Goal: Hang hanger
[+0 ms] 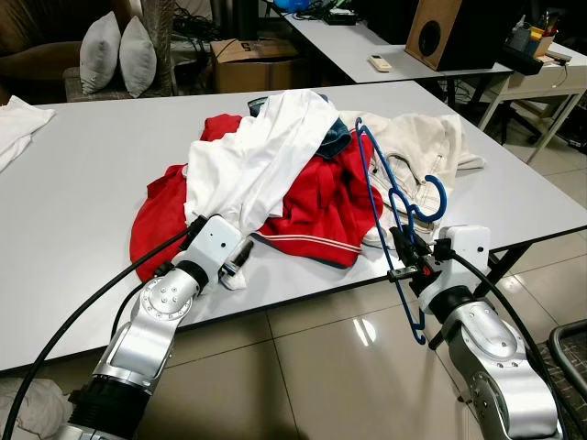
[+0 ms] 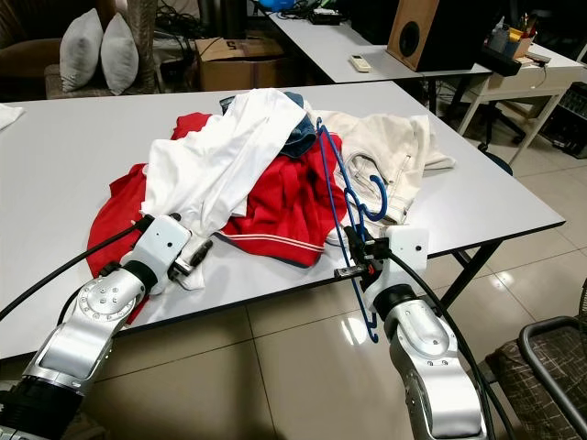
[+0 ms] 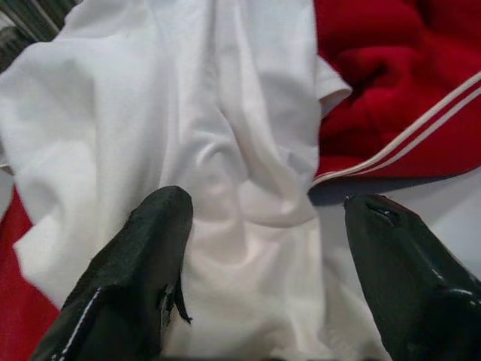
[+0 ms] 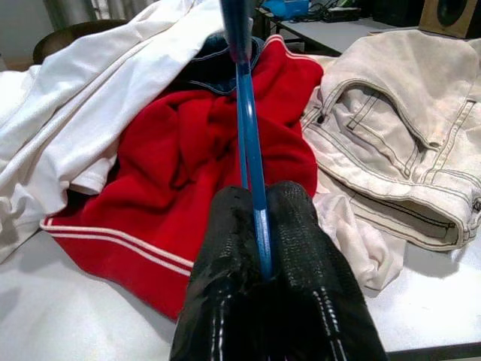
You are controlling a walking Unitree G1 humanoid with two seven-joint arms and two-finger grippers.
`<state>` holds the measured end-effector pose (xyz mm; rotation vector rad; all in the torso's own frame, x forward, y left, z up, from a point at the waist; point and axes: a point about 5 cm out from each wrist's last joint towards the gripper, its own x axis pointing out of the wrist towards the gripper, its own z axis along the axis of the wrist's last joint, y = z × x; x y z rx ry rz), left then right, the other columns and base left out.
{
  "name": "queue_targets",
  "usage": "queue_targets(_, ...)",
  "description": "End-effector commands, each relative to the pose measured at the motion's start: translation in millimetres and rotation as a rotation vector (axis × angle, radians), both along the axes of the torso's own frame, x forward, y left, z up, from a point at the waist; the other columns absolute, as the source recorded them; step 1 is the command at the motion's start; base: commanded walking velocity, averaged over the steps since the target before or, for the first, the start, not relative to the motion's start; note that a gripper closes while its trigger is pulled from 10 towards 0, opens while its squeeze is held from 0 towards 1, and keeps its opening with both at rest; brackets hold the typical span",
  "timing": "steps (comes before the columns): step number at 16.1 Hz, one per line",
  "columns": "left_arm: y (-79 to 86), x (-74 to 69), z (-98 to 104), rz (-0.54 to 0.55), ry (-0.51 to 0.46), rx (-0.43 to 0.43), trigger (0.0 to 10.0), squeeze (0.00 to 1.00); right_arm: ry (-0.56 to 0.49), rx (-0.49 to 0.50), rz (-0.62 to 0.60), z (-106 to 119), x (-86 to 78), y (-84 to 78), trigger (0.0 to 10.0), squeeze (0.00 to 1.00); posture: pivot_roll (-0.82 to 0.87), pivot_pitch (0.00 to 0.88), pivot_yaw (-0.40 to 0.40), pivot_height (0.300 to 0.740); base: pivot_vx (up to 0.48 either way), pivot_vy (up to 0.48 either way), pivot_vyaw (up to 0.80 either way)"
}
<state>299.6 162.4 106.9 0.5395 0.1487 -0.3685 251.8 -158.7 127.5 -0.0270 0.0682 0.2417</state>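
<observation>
a: where do we have the blue hanger (image 1: 390, 197)?

b: pinched in our right gripper (image 4: 259, 226), standing on edge at the table (image 1: 83, 192) rim, beside the red garment (image 1: 316, 197). our left gripper (image 3: 263, 263) is spread over the white shirt (image 1: 266, 156).

a: how should we go on?

b: we'd lift it straight, hook clear of the cream jeans (image 1: 422, 147). no label reads clearly.

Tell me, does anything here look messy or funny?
Yes. The clothes lie in a jumbled heap on the table: a white shirt draped over a red garment, beside cream trousers. The blue hanger carries nothing and stands tilted past the table's edge, pinched in the right gripper. The left gripper is open at the shirt.
</observation>
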Motion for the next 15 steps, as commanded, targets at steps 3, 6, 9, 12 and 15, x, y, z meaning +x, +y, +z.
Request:
queue_targets(3,6.0,4.1,1.9,0.052,-0.018,0.029,0.0,0.0,-0.027,-0.025,0.011,5.3,1.1,1.4,10.0,0.0,-0.11,0.0,-0.07,0.74,0.0,0.0,0.0)
queue_targets(6,8.3,4.7,0.9,0.065,-0.02,0.038,0.0,0.0,-0.027,-0.032,0.014,4.4,0.8,2.7,10.0,0.0,-0.11,0.0,-0.065,0.74,0.0,0.0,0.0)
queue_targets(9,9.7,5.8,0.0,0.07,-0.016,0.048,0.0,0.0,-0.032,-0.034,0.012,4.4,0.8,4.0,10.0,0.0,-0.11,0.0,-0.059,0.74,0.0,0.0,0.0)
queue_targets(12,9.0,8.4,1.3,0.07,-0.019,0.034,0.0,0.0,-0.043,-0.03,0.012,6.0,1.6,4.7,10.0,0.0,-0.11,0.0,-0.057,0.74,0.0,0.0,0.0)
queue_targets(15,10.5,10.5,1.3,0.078,-0.019,0.037,0.0,0.0,-0.046,-0.029,0.011,6.2,2.5,4.2,10.0,0.0,-0.11,0.0,-0.059,0.74,0.0,0.0,0.0)
